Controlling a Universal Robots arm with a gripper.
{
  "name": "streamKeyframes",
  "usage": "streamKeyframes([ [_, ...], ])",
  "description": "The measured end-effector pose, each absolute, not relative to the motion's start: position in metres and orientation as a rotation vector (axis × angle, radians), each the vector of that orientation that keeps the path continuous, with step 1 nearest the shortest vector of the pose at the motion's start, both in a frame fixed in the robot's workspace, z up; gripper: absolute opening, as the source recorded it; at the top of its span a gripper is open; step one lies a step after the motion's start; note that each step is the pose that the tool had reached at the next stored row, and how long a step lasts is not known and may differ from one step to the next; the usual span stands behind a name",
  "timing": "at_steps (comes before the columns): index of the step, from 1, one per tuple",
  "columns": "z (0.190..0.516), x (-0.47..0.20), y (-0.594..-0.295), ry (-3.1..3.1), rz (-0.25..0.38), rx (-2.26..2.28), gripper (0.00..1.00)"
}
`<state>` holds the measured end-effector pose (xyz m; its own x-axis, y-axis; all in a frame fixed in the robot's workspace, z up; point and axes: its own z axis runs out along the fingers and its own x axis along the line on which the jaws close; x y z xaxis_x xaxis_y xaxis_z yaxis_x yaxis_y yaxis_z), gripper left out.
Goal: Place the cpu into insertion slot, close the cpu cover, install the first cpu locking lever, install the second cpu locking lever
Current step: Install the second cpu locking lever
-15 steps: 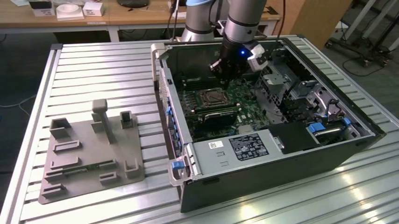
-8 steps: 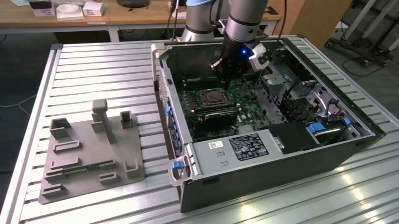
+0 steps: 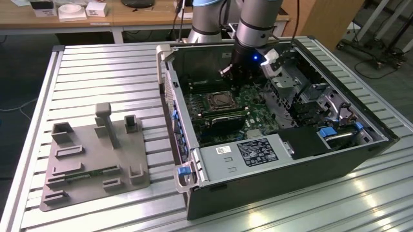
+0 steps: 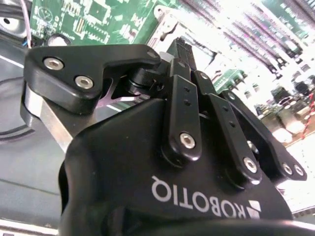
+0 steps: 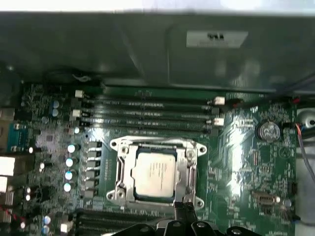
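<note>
Memory slots [image 5: 147,110] and, seemingly, case wall [image 5: 98,44] crowd the insertion slot [image 5: 156,173].

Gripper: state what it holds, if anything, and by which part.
Nothing can be seen in the gripper; it hangs near the cpu cover, which is closed over the cpu in the socket.

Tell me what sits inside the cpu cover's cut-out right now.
The cpu, its silver-grey top showing, sits framed by the closed cpu cover. The insertion slot beneath is hidden. The claw hangs at the cover's edge.

Exterior view looks down from afar; wrist views sit seemingly close above the motherboard [image 5: 236,162].
</note>
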<state>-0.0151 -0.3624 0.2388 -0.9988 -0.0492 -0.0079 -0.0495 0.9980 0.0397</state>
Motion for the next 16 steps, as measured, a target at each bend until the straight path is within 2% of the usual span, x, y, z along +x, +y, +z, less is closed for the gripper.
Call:
streamKeyframes([
  [6, 0.239, -0.018, -0.375, 3.133, 0.062, -0.077, 0.10],
  [16, 0.239, -0.030, -0.378, 3.133, 0.063, -0.078, 0.10],
])
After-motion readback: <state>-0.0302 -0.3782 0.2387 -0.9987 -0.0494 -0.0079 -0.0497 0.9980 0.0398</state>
